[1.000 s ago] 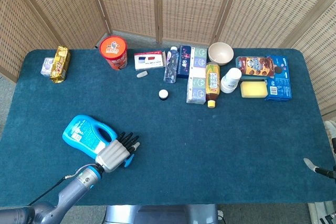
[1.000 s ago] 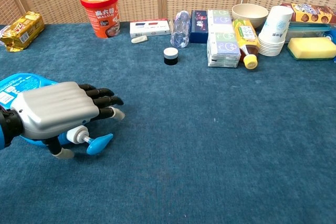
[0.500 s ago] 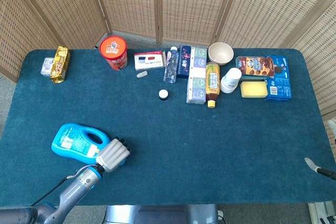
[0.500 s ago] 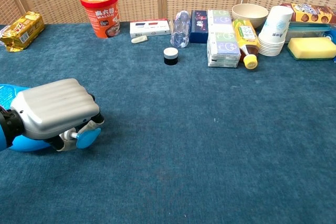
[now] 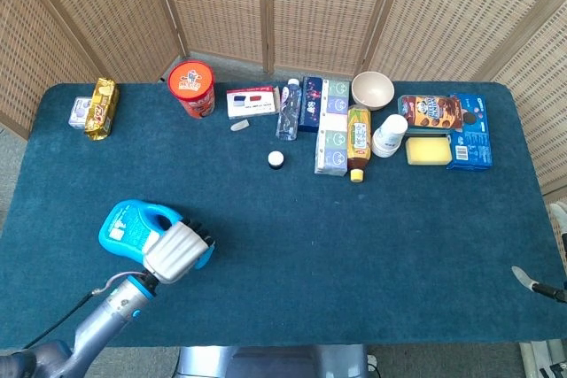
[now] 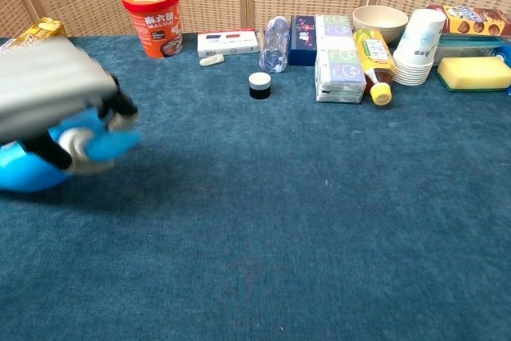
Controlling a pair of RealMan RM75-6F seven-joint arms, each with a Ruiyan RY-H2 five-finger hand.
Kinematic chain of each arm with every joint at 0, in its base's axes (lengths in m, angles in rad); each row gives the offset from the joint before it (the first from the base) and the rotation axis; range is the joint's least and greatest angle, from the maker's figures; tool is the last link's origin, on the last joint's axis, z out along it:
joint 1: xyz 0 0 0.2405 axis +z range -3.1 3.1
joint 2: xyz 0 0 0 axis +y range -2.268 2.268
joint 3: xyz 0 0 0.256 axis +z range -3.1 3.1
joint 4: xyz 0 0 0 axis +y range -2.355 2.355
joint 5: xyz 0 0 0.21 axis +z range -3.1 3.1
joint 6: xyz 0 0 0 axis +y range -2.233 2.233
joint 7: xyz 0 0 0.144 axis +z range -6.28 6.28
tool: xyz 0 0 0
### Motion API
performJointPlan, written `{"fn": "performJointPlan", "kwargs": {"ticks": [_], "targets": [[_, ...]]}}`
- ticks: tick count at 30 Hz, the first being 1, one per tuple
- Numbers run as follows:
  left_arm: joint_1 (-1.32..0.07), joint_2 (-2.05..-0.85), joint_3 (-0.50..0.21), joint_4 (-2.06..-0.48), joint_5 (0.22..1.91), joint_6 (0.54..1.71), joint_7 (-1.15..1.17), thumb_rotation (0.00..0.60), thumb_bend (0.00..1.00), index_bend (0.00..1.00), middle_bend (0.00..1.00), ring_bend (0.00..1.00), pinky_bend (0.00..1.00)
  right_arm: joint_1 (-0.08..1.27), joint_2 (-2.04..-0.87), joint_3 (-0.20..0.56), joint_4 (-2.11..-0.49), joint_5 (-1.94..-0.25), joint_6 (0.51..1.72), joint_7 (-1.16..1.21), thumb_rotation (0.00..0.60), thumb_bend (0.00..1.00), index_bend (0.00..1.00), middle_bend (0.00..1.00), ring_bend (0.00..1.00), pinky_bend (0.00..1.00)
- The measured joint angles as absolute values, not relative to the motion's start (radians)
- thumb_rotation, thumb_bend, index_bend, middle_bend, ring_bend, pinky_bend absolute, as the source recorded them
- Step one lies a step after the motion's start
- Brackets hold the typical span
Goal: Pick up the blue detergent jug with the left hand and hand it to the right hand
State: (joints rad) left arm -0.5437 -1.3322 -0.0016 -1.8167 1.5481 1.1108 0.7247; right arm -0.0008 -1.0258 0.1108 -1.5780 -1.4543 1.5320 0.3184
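Blue table (image 5: 372, 245), wicker screen (image 5: 319, 6) behind. Far left: gold snack pack (image 5: 104, 107) beside small white packet (image 5: 80, 111). Far row, left to right: red noodle cup (image 5: 192, 88), flat red-blue box (image 5: 251, 101), white pellet (image 5: 239, 125) just in front, lying clear bottle (image 5: 286, 111), dark blue box (image 5: 311, 104), tissue packs (image 5: 333, 126), tea bottle (image 5: 358, 142), bowl (image 5: 372, 89), stacked paper cups (image 5: 389, 135), yellow sponge (image 5: 428, 150), cookie packs (image 5: 447, 117). Small black-white jar (image 5: 276, 159) nearer, apart from row.

the blue detergent jug (image 5: 133, 227) with a light label on its side hangs tilted, cap end under the left hand (image 5: 174, 251) gripping it, at the table's near-left part.
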Motion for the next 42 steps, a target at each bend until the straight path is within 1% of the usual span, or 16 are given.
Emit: {"fn": "performJointPlan", "kwargs": {"ticks": [7, 13, 16, 19, 21, 23, 27, 31, 38, 42], "targets": [[-0.533, -1.217, -0.024, -1.905, 1.608, 1.183, 0.617, 0.6, 0.3, 0.68, 0.59, 0.49, 0.59, 0.001, -1.03, 0.11, -1.584, -1.449, 1.525, 0.299, 0.6, 0.0, 0.0, 0.0, 0.0, 0.0], [-0.522, -1.143, -0.047, -1.958, 1.632, 1.227, 0.543, 0.6, 0.3, 0.69, 0.6, 0.5, 0.6, 0.007, -1.033, 0.107, -1.584, -1.444, 1.507, 0.294, 0.6, 0.0, 0.0, 0.0, 0.0, 0.0], [-0.516, -1.115, -0.055, -1.971, 1.643, 1.242, 0.516, 0.6, 0.33, 0.7, 0.62, 0.51, 0.61, 0.01, -1.036, 0.107, -1.585, -1.443, 1.505, 0.287, 0.6, 0.0, 0.0, 0.0, 0.0, 0.0], [-0.513, -1.1, -0.059, -1.979, 1.648, 1.246, 0.498, 0.6, 0.4, 0.71, 0.63, 0.52, 0.61, 0.011, -1.037, 0.106, -1.587, -1.444, 1.504, 0.282, 0.6, 0.0, 0.0, 0.0, 0.0, 0.0], [-0.512, -1.096, -0.061, -1.982, 1.649, 1.247, 0.49, 0.6, 0.43, 0.73, 0.65, 0.54, 0.63, 0.011, -1.038, 0.105, -1.587, -1.445, 1.503, 0.282, 0.6, 0.0, 0.0, 0.0, 0.0, 0.0], [-0.512, -1.092, -0.064, -1.984, 1.65, 1.247, 0.482, 0.6, 0.46, 0.74, 0.68, 0.59, 0.67, 0.012, -1.038, 0.104, -1.588, -1.445, 1.501, 0.282, 0.6, 0.0, 0.0, 0.0, 0.0, 0.0], [-0.511, -1.089, -0.068, -1.987, 1.648, 1.248, 0.47, 0.6, 0.47, 0.75, 0.7, 0.65, 0.74, 0.013, -1.039, 0.104, -1.587, -1.444, 1.497, 0.281, 0.6, 0.0, 0.0, 0.0, 0.0, 0.0], [-0.512, -1.086, -0.072, -1.992, 1.638, 1.24, 0.455, 0.6, 0.47, 0.76, 0.74, 0.68, 0.78, 0.014, -1.04, 0.104, -1.587, -1.443, 1.495, 0.281, 0.6, 0.0, 0.0, 0.0, 0.0, 0.0], [-0.51, -1.079, -0.094, -2.003, 1.626, 1.259, 0.416, 0.6, 0.47, 0.76, 0.75, 0.69, 0.78, 0.016, -1.041, 0.101, -1.586, -1.443, 1.488, 0.282, 0.6, 0.0, 0.0, 0.0, 0.0, 0.0], [-0.506, -1.061, -0.116, -2.019, 1.625, 1.29, 0.375, 0.6, 0.47, 0.76, 0.75, 0.69, 0.78, 0.022, -1.042, 0.097, -1.587, -1.451, 1.477, 0.291, 0.6, 0.0, 0.0, 0.0, 0.0, 0.0]]}}
